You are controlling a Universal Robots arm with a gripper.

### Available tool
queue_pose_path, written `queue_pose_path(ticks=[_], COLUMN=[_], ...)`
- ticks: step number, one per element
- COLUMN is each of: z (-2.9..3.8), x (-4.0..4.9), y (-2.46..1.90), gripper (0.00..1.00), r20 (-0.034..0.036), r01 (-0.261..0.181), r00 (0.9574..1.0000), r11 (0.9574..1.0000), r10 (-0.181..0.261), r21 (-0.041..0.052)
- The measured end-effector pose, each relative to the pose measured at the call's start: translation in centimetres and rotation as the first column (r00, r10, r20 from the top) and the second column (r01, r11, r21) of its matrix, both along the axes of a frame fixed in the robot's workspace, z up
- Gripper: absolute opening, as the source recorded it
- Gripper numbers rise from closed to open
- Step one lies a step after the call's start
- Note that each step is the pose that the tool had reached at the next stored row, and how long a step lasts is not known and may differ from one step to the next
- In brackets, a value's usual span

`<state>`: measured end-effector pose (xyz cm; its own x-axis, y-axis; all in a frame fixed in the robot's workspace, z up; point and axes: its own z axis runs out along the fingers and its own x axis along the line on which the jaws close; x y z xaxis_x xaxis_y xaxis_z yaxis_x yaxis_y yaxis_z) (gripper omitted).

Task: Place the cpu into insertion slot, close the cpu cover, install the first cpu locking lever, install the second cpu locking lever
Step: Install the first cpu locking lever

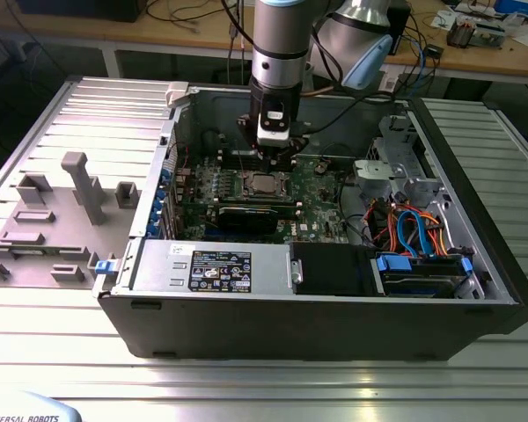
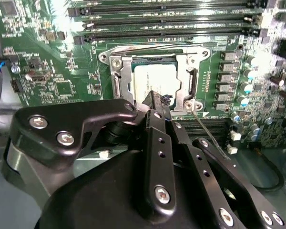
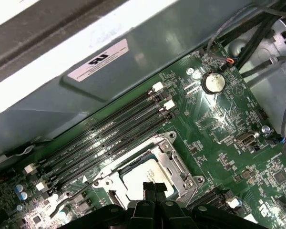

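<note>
Directly over the thin silvery square cpu cover [image 2: 120,76], black two-finger gripper [image 2: 157,98] clenched tight (nothing between its tips), silver-grey square cpu [image 2: 155,76] seated beneath.

cpu [image 2: 155,78] near edge hidden behind the jaws in both wrist views, cpu cover [image 2: 120,76] partly blocked likewise

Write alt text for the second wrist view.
The black end effector, shut, sits at the edge of the cpu, which lies seated and framed by the silvery cover on a green motherboard. Long black memory slots run beyond it.
</note>
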<state>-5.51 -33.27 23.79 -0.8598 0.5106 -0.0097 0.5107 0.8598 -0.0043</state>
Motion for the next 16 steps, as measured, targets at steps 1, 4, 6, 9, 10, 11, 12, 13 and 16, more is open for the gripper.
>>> queue_pose_path(ticks=[1,4,6,9,10,11,12,13,16], z=[0.0,0.0,-0.01,-0.01,-0.01,-0.01,-0.01,-0.01,-0.01], x=[0.0,0.0,0.0,0.0,0.0,0.0,0.0,-0.03,-0.32], y=[0.0,0.0,0.0,0.0,0.0,0.0,0.0,0.0,-0.01], gripper=[0.11,0.11,0.11,0.11,0.11,0.11,0.11,0.11,0.11], r20=[0.0,0.0,0.0,0.0,0.0,0.0001,0.0,0.0001,0.0], r01=[-0.031,-0.088,-0.136,-0.2,-0.217,-0.242,-0.259,-0.281,-0.29], r00=[0.9995,0.9961,0.9907,0.9798,0.9762,0.9703,0.9659,0.9596,0.9569], r11=[0.9995,0.9961,0.9907,0.9798,0.9762,0.9703,0.9659,0.9596,0.9569], r10=[0.031,0.088,0.136,0.2,0.217,0.242,0.259,0.281,0.29], r21=[0.0,-0.0001,0.0,0.0,0.0,0.0,0.0,0.0,0.0])
